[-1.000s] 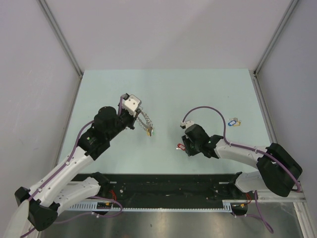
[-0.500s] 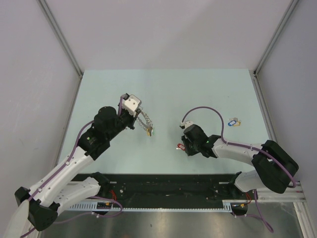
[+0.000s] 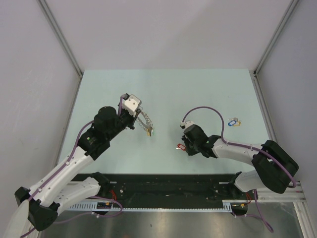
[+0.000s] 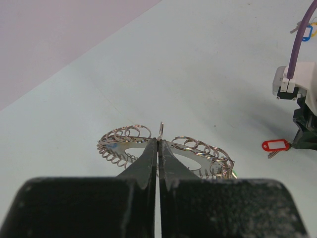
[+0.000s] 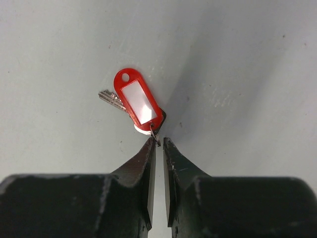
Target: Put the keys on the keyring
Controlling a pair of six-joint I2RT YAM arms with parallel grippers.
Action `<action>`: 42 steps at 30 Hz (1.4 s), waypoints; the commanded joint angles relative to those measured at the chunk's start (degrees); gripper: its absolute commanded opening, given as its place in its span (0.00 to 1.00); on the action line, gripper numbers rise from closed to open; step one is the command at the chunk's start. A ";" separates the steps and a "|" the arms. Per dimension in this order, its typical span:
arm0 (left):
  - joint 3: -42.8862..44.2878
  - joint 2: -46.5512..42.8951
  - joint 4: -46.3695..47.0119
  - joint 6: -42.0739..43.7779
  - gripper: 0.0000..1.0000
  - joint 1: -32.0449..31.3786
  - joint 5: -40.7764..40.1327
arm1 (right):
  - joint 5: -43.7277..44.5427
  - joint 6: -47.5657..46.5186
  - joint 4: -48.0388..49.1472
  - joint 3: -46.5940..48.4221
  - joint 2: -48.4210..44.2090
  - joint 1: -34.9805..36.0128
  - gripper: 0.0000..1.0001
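My left gripper (image 3: 137, 115) is shut on the keyring (image 3: 145, 122), a floppy loop of linked silver rings, and holds it above the table; in the left wrist view the loop (image 4: 198, 148) hangs on both sides of the tips (image 4: 159, 141). A green key (image 3: 152, 131) hangs at its low end. The red key (image 3: 181, 146) lies on the table. In the right wrist view, my right gripper (image 5: 158, 143) has its jaws only a narrow gap apart. The small ring of the red key (image 5: 136, 101) sits at the mouth of that gap, not pinched.
A blue key and a yellow key (image 3: 233, 121) lie together near the table's right edge, also in the left wrist view (image 4: 306, 31). The right arm's purple cable (image 3: 203, 110) arcs above the table. Grey walls stand at the back and both sides.
My right gripper has crept a little down toward the red key and now sits at its ring. The left gripper and keyring have barely moved; the hanging green key swayed slightly.
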 commanded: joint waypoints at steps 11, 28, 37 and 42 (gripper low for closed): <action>0.47 -0.78 4.28 0.77 0.00 0.19 -0.15 | -0.94 -0.40 3.00 -0.64 1.48 -0.07 0.11; -0.23 -1.30 4.98 1.91 0.00 0.28 3.27 | -4.81 -7.86 0.81 1.20 -11.51 -0.69 0.00; -1.20 -3.24 6.13 5.86 0.00 0.28 14.07 | -5.33 -24.21 -1.03 7.26 -22.33 -0.60 0.00; -0.68 -3.33 5.34 10.77 0.00 0.19 26.27 | -13.24 -28.60 -3.85 11.92 -24.52 -0.69 0.00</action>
